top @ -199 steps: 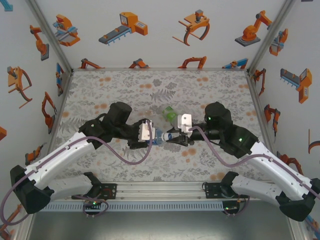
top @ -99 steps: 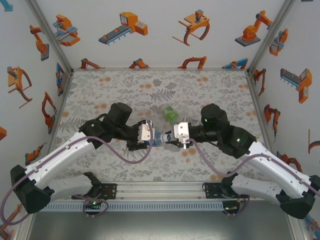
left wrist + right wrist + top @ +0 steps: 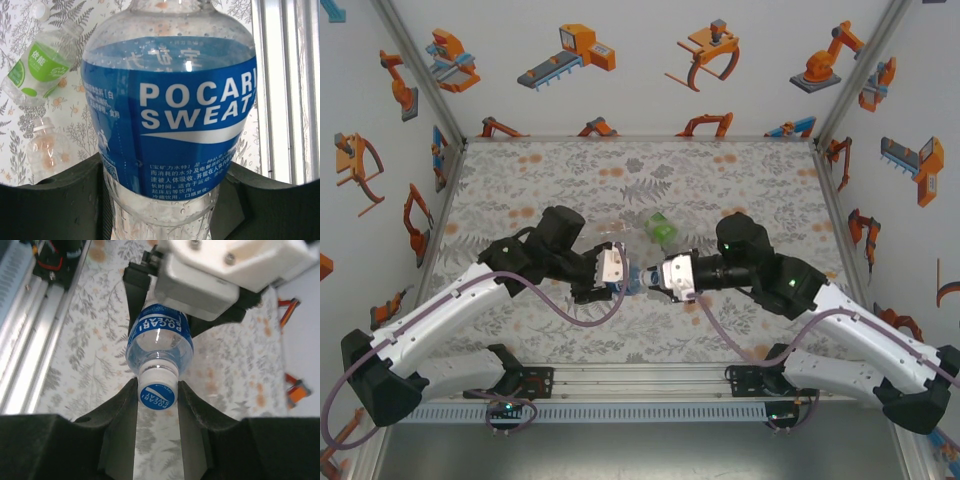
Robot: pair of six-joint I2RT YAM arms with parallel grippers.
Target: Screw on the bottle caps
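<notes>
Floral table: L tool grips bottle, R tool its cap.

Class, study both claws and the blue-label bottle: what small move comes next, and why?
Probably twist the right claw about the neck to tighten: it is shut on the cap, which sits on the blue-label bottle that the left claw grips by its body.

Left claw and right claw facing tip to tip, both clamped tight, elbows splayed outward.
</notes>
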